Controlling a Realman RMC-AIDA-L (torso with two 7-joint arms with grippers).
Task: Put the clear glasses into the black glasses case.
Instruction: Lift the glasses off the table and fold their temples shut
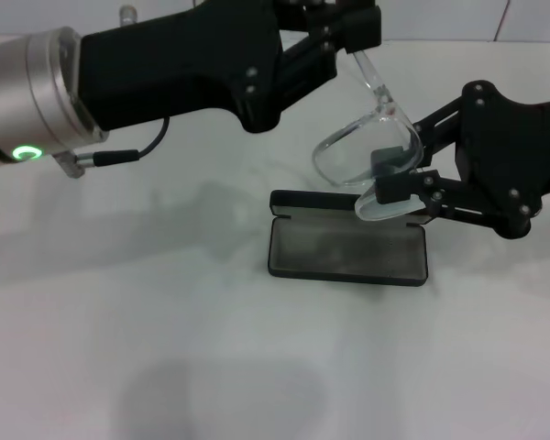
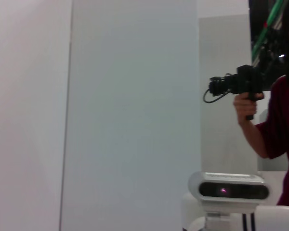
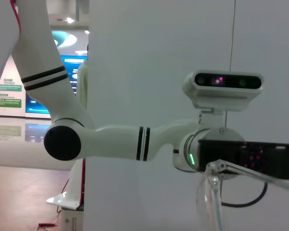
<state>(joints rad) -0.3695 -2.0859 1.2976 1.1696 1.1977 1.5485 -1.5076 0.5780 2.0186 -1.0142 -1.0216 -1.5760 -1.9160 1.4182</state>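
Midair, right of frame centre in the head view: clear glasses [image 1: 362, 151], glossy transparent plastic with one curved wraparound lens, clamped at one arm tip by the left gripper [image 1: 353, 41] and pinched at the lens by the right gripper [image 1: 391, 174]. Directly beneath: black glasses case [image 1: 348, 246], matte, oblong, round-cornered, lying open with grey lining exposed. No legible lettering. Below all, smooth white table [image 1: 165, 348]. In the left wrist view, pale walls and a person [image 2: 279, 115] with a camera.
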